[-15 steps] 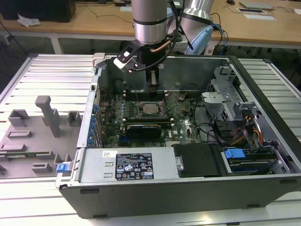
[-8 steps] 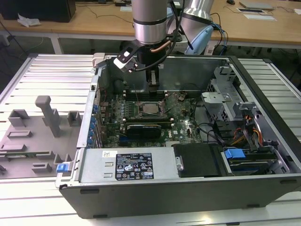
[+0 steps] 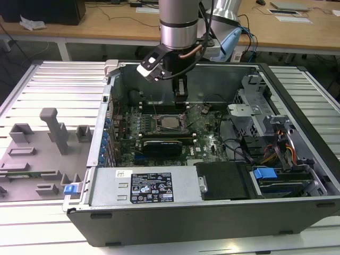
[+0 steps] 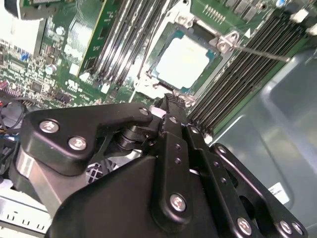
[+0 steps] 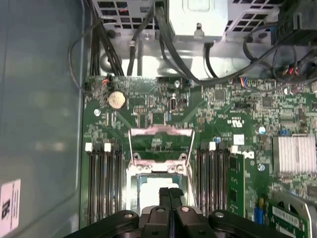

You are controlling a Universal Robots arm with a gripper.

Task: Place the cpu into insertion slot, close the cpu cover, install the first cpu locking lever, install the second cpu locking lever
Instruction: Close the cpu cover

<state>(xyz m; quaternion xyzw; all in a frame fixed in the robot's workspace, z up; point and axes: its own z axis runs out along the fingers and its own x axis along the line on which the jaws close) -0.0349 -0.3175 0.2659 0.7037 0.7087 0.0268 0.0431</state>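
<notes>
The cpu (image 4: 185,59) lies flat in the insertion slot (image 3: 157,125) on the green board, its silver top showing; in the exterior view the cpu (image 3: 170,124) sits mid-board. The cpu cover (image 5: 161,131) stands hinged up on the slot's right side, with the board visible through its window. A thin wire locking lever (image 4: 257,51) sticks out beside the slot. My gripper (image 3: 181,97) hangs just above the slot's back edge. Both wrist views show its black fingers pressed together with nothing between them, as seen at the gripper (image 4: 169,99) and the gripper (image 5: 170,190).
The open computer case (image 3: 106,133) walls the board in. Black memory slots (image 5: 104,183) flank the slot on both sides. Cables (image 5: 163,44) and a drive cage (image 3: 249,106) lie on the exterior view's right, a power supply (image 3: 154,186) in front, and a grey fixture (image 3: 53,127) outside on the left.
</notes>
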